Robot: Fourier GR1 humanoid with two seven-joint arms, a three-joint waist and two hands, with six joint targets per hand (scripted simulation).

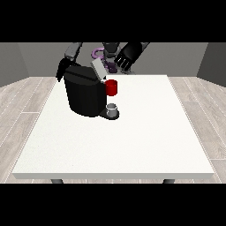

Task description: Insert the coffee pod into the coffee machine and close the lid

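The black coffee machine point(84, 95) stands on the white table point(132, 137), left of centre towards the back. Its grey lid point(98, 69) is tilted up and stands open. A red round holder point(111, 87) juts from the machine's front, and below it a small grey cup point(112, 108) sits on the machine's base. I see no loose coffee pod; the holder's inside is hidden from me. The hand at the view's right point(126, 56) hangs above and to the right of the lid, fingers relaxed and pointing down, holding nothing. The hand at the view's left point(62, 70) is partly hidden behind the machine's back corner.
The robot's torso point(106, 52) with a purple part shows behind the table's far edge. Wooden floor surrounds the table.
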